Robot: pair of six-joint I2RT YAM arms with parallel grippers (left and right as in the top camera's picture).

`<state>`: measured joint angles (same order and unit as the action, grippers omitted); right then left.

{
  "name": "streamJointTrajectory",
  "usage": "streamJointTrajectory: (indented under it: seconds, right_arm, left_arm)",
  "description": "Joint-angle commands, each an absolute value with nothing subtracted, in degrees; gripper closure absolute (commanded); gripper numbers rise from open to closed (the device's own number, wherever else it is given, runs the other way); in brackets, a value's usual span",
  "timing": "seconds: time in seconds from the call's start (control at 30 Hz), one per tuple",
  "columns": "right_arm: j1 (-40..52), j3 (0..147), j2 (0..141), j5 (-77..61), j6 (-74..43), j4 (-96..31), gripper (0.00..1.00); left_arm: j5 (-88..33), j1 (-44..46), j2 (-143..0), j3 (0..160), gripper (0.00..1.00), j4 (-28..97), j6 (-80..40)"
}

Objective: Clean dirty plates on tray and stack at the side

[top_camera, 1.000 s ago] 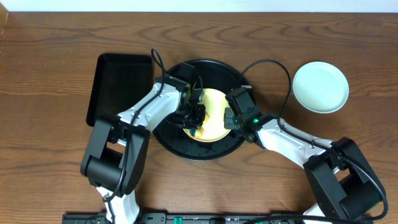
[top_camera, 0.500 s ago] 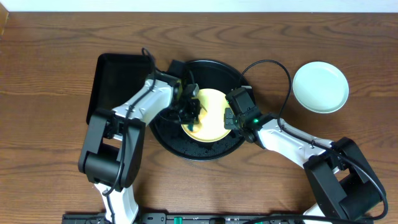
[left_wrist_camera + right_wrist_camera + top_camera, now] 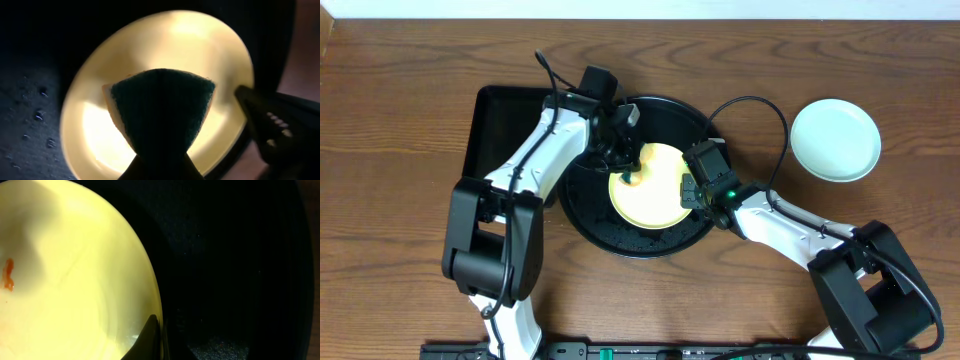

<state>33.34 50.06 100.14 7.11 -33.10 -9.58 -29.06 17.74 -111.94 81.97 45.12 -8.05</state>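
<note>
Overhead view of two robot arms working over a dark wood bench [image 3: 400,70]. Nearest the robot, the right tool [image 3: 688,192] is closed on the right rim of a pale yellow plate [image 3: 655,205], pinning it in place. The yellow plate lies flat in the middle of the round black tray [image 3: 620,248], whose glossy surface is beaded with droplets.

Just beyond, the left tool [image 3: 625,172] is clamped shut on a folded sponge [image 3: 160,107], green scouring face outward with a yellow layer behind, and holds it raised just above the plate's upper left part. The right wrist view shows one small orange smear [image 3: 8,275] on the plate's inner surface.

Farther off, a rectangular black tray [image 3: 505,130] sits touching the round tray's left side, and a mint plate [image 3: 835,140] rests alone on the bench, well apart to the right.

Handling, as a judgement: the plate looks light, rigid and smooth, probably slick where wet, so it would slide under the sponge unless held. The thin raised rim is the only place to pinch it; a grip there may slip if the plate tilts. The sponge is soft and gives under pressure.

Count: two plates in view, one yellow and one mint; two trays; one sponge; one smear visible.
</note>
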Motion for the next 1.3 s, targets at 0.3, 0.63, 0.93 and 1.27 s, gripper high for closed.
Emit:
streamJointTrajectory:
  seconds: [0.3, 0.63, 0.93, 1.27]
  right_arm:
    - [33.45, 49.43, 100.47, 7.44, -33.43, -9.85, 0.99]
    - [33.45, 49.43, 100.44, 7.46, -33.43, -9.87, 0.99]
    - [33.45, 49.43, 100.47, 7.46, -33.43, -9.87, 0.99]
    - [33.45, 49.43, 100.44, 7.46, -33.43, -9.87, 0.99]
  left_arm:
    - [-16.56, 24.45, -111.24, 81.69, 0.93, 42.09, -2.63]
    - [-15.75, 24.18, -111.24, 78.59, 0.93, 39.24, -2.59]
    - [-12.38, 24.18, -111.24, 76.16, 0.92, 36.32, -2.33]
    - [-12.34, 24.18, -113.49, 75.37, 0.93, 35.31, -1.91]
